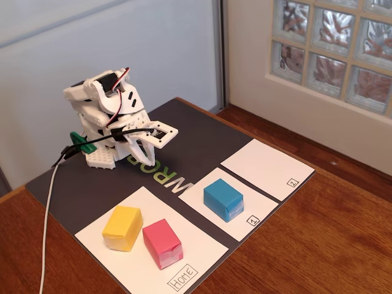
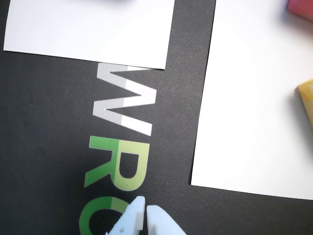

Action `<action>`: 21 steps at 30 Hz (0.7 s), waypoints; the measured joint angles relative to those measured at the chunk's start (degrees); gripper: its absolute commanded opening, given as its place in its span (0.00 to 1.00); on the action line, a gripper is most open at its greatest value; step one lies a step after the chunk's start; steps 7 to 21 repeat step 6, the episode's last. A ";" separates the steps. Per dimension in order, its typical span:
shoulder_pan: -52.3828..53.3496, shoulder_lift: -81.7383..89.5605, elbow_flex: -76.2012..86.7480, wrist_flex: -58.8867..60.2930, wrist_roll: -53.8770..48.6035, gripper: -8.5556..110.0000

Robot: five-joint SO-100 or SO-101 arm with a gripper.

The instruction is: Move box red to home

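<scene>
Jaws [image 2: 144, 211] sit pressed together with nothing between them, their pale tips poking in at the bottom of the wrist view over the green lettering of the dark mat [image 2: 58, 122]; in the fixed view the arm [image 1: 107, 119] is folded down on itself near the far left corner of the mat, well apart from every box.

The box red [image 1: 162, 242] already stands on the home [image 1: 150, 269], the big white sheet at the mat's near edge with its handwritten label in the near corner; the yellow box [image 1: 123, 228] stands just beside it on the same sheet; I cannot tell whether the two touch. The blue box [image 1: 223, 199] sits on the sheet marked 1 [image 1: 199, 196], and the sheet marked 2 [image 1: 267, 168] holds nothing.

I judge the task finished, or the arm parked at rest with the placing done; the next move, as I read it, calls for no grasp, only that I keep the arm tucked clear and confirm the red box lies wholly inside the sheet's edges.

The mat covers part of a reddish wooden desk [image 1: 318, 245]; a white cable [image 1: 46, 233] trails off the near left edge; behind are a pale blue wall and a glass-block window [image 1: 331, 49] in a white frame.
</scene>
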 measured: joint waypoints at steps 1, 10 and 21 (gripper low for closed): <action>0.00 0.09 0.26 0.00 0.00 0.07; 0.00 0.09 1.67 0.00 0.00 0.07; 0.00 0.09 1.67 0.00 0.00 0.07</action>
